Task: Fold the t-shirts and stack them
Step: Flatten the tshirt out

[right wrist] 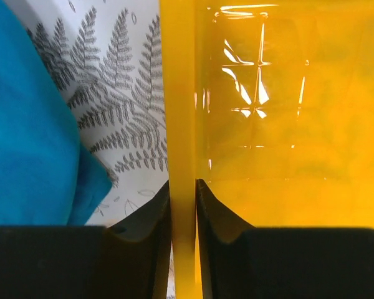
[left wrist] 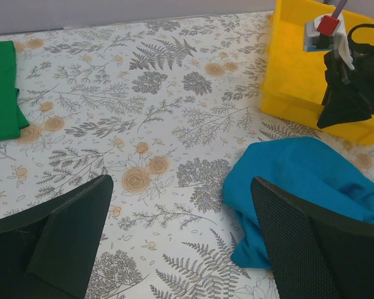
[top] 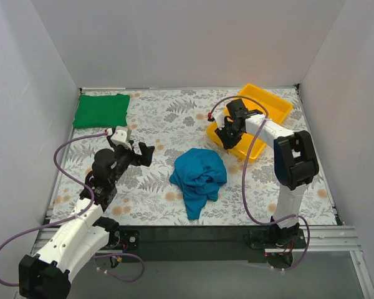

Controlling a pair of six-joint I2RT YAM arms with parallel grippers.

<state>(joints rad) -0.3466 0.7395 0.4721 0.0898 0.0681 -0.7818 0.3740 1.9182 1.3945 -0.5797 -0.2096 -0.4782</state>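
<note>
The teal-blue cloth t-shirt (top: 199,176) is sitting crumpled in a heap around the middle of the fern-and-flower print bench (top: 156,124). It's a bit toward the near edge and not folded at all. The bright green cloth t-shirt (top: 101,110) is folded into a flat rectangle over in the far left corner, well apart from the blue one.

Just to the right of the blue heap there's the yellow plastic tray (top: 274,103), angled on the far right side of the bench. The right wrist view shows a strip of bare print between the shirt and the tray wall, so they're close but not touching.

The right arm's fingers (right wrist: 153,237) are pinched on the tray's near wall, one finger outside and one inside, both pressed against the plastic rim. So that arm has hold of the tray, not a shirt.

The left arm's fingers (left wrist: 75,230) are spread wide with nothing between them. They hang over bare bench to the left of the blue shirt and point roughly toward it and the tray.
</note>
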